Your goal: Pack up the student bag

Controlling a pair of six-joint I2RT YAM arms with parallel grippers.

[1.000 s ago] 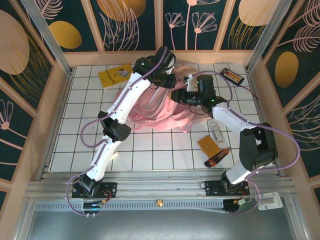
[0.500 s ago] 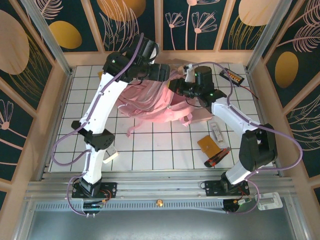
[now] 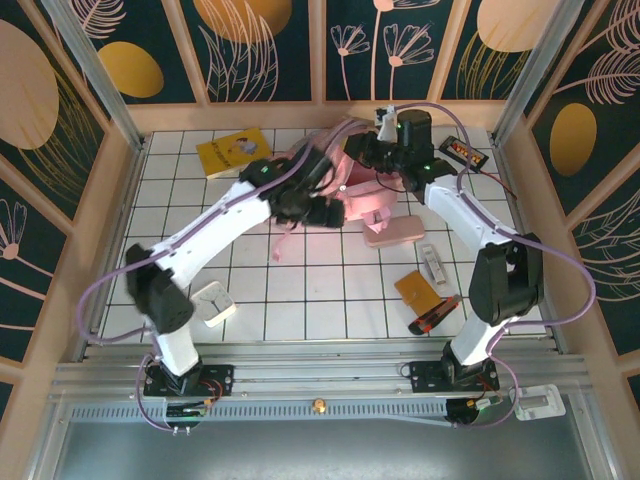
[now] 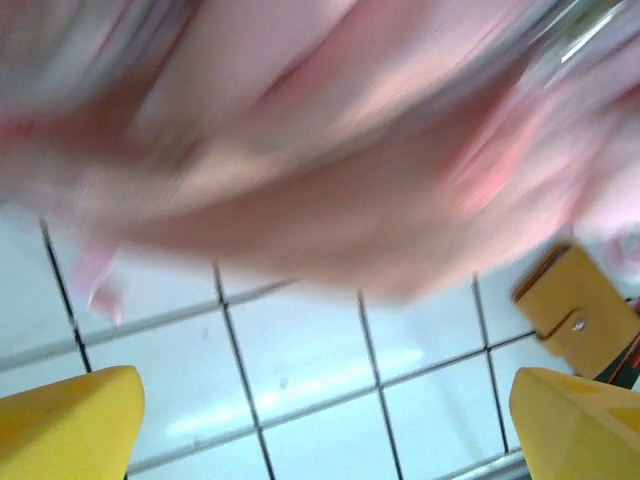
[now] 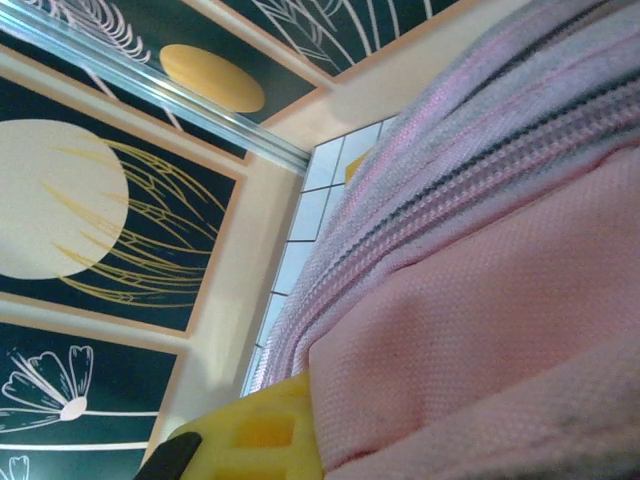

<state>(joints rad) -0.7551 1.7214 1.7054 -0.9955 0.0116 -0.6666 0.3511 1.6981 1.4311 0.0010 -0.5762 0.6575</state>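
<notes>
The pink student bag (image 3: 368,200) hangs bunched at the back middle of the table, held up by its top. My right gripper (image 3: 362,150) is shut on the bag's fabric. In the right wrist view, pink woven cloth (image 5: 480,330) and a zipper line press against my yellow finger (image 5: 260,435). My left gripper (image 3: 325,207) hovers just left of the bag, jaws wide open. In the left wrist view its yellow fingertips (image 4: 70,425) stand far apart over bare tiles, with the blurred pink bag (image 4: 330,190) above them.
A flat pink pouch (image 3: 393,232) lies right of the bag. Nearby are an orange wallet (image 3: 418,290), a red-and-black pen (image 3: 435,315) and a white item (image 3: 433,262). A yellow book (image 3: 232,150) lies back left, a black device (image 3: 465,152) back right, a white object (image 3: 213,303) near left.
My left gripper opened, let go of the bag and swung down to its left side. The right gripper pulled the bag's top toward the back wall, uncovering the flat pink pouch.
</notes>
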